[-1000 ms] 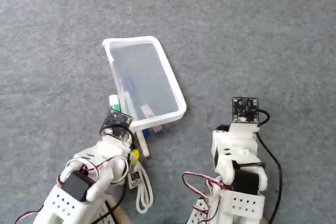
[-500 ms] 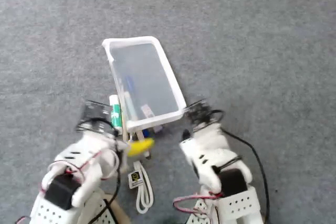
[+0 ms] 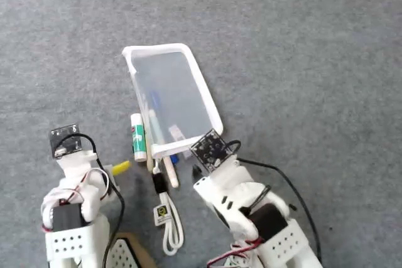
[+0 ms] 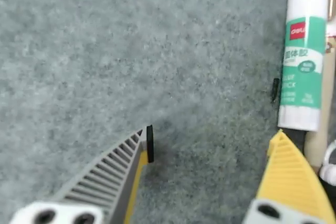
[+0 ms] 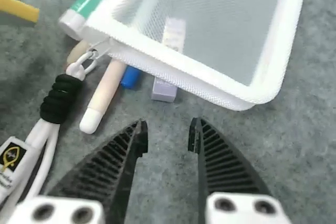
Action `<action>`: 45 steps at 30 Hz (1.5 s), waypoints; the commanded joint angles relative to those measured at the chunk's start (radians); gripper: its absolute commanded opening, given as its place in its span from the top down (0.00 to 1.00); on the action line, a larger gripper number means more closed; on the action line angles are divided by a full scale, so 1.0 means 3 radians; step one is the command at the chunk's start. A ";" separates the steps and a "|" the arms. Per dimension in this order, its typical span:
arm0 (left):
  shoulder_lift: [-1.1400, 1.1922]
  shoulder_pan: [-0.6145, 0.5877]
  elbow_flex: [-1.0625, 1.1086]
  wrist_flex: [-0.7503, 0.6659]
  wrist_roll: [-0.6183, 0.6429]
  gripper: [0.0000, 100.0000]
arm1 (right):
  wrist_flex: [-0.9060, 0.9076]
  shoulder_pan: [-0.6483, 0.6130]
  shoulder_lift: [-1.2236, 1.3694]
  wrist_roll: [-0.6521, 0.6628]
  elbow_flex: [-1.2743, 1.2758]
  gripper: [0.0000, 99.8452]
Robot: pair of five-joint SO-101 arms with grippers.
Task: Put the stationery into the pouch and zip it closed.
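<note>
Loading step, unfinished: the mesh pouch (image 3: 169, 73) lies mid-table, mouth at its near end, with the glue stick (image 4: 302, 56) outside on the grey cloth (image 4: 105, 51) just left of that mouth and a beige pen (image 5: 102, 95) poking out of it. Your left gripper (image 4: 212, 142) is spread wide and empty, near-left of the glue stick; your right gripper (image 5: 167, 129) is partly open, empty, just near of the pouch's edge. Next, likely: right reaches over to the glue stick while left stays put.
</note>
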 commanded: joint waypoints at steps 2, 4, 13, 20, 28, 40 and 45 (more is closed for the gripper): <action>0.0015 -0.0059 -0.0013 -0.0072 0.0046 0.65 | -0.0189 -0.0026 0.1010 -0.0020 -0.0575 0.86; 0.0015 -0.0059 -0.0013 -0.0072 0.0036 0.65 | -0.0138 -0.0026 0.1706 -0.0020 -0.1056 0.86; 0.0015 -0.0059 -0.0013 -0.0072 0.0036 0.65 | 0.0604 -0.0844 0.4416 -0.0184 -0.2867 0.86; 0.0015 -0.0064 -0.0003 -0.0072 0.0031 0.65 | 0.0307 -0.1693 0.4999 -0.0624 -0.3041 0.86; -0.0010 -0.0217 -0.0003 -0.0066 0.0046 0.65 | -0.0194 -0.1565 0.5153 -0.0614 -0.3184 0.86; -0.0015 -0.0330 -0.0003 -0.0072 0.0051 0.64 | -0.0721 -0.1100 0.5751 -0.0639 -0.3133 0.86; -0.0015 -0.0330 -0.0003 -0.0077 0.0051 0.64 | -0.0496 -0.1100 0.5613 -0.0639 -0.3148 0.86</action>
